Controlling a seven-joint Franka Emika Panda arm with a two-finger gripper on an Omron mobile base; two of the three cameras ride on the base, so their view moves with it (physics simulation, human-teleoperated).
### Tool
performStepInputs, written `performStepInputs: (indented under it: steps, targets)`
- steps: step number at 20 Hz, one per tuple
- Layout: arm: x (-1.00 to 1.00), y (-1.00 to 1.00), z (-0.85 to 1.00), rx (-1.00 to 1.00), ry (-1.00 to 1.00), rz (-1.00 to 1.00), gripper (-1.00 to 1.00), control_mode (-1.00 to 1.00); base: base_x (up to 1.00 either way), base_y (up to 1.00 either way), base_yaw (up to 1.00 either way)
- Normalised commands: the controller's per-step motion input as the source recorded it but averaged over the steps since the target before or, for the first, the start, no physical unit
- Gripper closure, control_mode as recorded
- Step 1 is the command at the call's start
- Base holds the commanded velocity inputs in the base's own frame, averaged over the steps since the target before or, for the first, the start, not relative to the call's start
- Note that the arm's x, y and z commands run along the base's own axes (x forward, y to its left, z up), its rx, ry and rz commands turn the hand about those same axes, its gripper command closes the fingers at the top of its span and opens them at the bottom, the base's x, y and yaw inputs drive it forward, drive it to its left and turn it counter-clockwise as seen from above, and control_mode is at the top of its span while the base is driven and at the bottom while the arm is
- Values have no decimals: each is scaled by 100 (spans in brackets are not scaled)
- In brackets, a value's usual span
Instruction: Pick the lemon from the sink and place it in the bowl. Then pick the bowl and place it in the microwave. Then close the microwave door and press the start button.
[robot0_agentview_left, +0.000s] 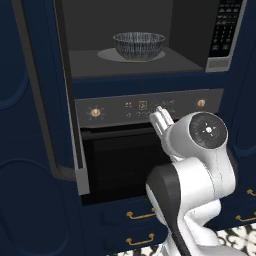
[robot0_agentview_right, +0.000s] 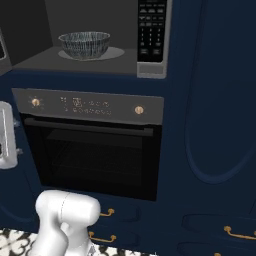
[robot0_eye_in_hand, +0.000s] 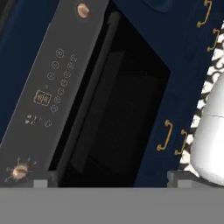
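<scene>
The bowl (robot0_agentview_left: 139, 45) sits inside the microwave (robot0_agentview_left: 150, 60). Your gripper (robot0_eye_in_hand: 109, 183) is wide open and empty. Next, push the microwave door (robot0_agentview_left: 60, 100) shut.

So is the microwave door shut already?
No, the microwave door hangs wide open to the left, and you can look straight into the microwave at the bowl sitting on its round plate.

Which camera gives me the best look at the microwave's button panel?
The right base view: the button panel faces that camera nearly head-on, beside the bowl in the microwave. The left base view shows the panel at a slant, cropped at the top. The hand view looks at the oven's controls instead.
</scene>
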Motion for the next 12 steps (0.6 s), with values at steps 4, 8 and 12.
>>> performStepInputs:
  steps: [4, 8, 12]
  targets:
    - [-73, 38, -74, 7, 14, 0, -100, -100, 0, 0, 0]
    - [-57, 51, -90, 2, 1, 0, -100, -100, 0, 0, 0]
    - [-97, 23, -50, 0, -25, 2, -100, -100, 0, 0, 0]
